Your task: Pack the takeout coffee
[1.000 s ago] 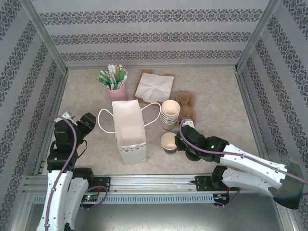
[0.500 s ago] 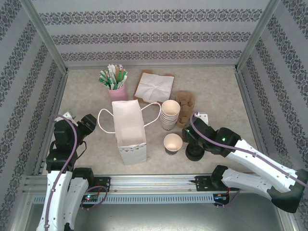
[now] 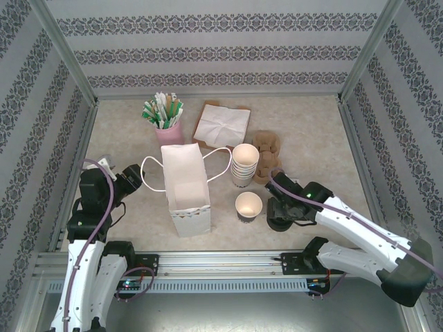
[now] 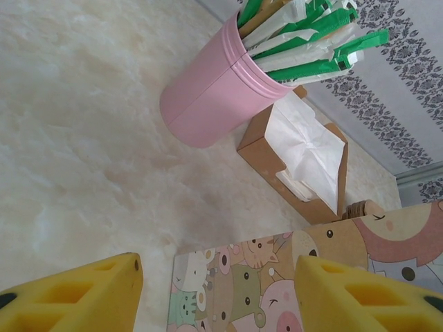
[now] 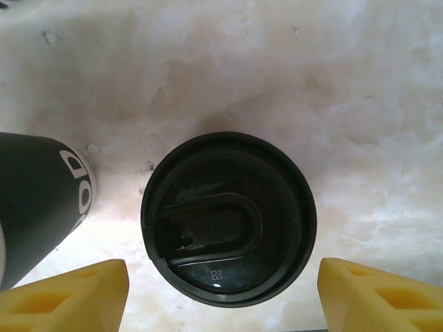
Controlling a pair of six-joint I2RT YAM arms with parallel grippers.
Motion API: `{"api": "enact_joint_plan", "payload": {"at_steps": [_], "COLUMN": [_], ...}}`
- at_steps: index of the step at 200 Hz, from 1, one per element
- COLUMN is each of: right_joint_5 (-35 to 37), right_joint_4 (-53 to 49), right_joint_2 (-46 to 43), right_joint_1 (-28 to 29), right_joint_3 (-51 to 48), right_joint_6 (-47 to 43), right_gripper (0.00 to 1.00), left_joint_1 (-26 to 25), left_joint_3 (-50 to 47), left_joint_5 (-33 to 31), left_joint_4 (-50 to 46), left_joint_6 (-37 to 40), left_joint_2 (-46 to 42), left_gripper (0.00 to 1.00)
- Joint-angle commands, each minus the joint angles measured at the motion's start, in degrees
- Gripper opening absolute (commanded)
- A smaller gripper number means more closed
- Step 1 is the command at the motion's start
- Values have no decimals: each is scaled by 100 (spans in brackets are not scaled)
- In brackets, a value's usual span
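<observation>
The takeout coffee, as a cup with its lid on, is out of view. A single cream paper cup [image 3: 248, 205] stands lidless just right of the white paper bag [image 3: 185, 187]; its dark side [image 5: 34, 200] shows at the left of the right wrist view. A loose black lid [image 5: 228, 218] lies flat on the table, right of that cup. My right gripper [image 3: 280, 211] hovers directly over the lid, open, its yellow fingertips [image 5: 69, 297] on either side of it and apart from it. My left gripper [image 3: 130, 177] stands open to the left of the bag, facing its printed side [image 4: 277, 277].
A stack of lidless cups [image 3: 244, 164] and brown cardboard carriers [image 3: 268, 153] stand behind the single cup. A pink holder of green-and-white sticks [image 3: 166, 123] and a napkin box [image 3: 221, 124] sit at the back. Metal frame rails bound the table.
My right gripper has opened and let go of the single cup, then swung right to hover over the black lid. The cup stays upright. The left arm shifted only slightly.
</observation>
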Motion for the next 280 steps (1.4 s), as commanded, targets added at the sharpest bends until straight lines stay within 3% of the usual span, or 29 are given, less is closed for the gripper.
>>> {"api": "enact_joint_plan", "payload": {"at_steps": [1,232,280], "right_joint_5": [-83,35,110], "right_joint_4": [126,489,430], "right_joint_2": [142,753,702], "right_joint_1": [-71,-130,-135], "right_joint_3": [-153,-341,-322], "right_joint_6": [49,-13,47], "right_gripper": [73,77,69], "left_joint_1": [51,51,51], "left_joint_3": [57,11,7], "left_joint_5": [152,163,162], "left_joint_4": [-83,-127,-126], "left_joint_6": [107,54,37], "left_joint_2": [-29,-84,-92], "left_gripper": [62,63,63]}}
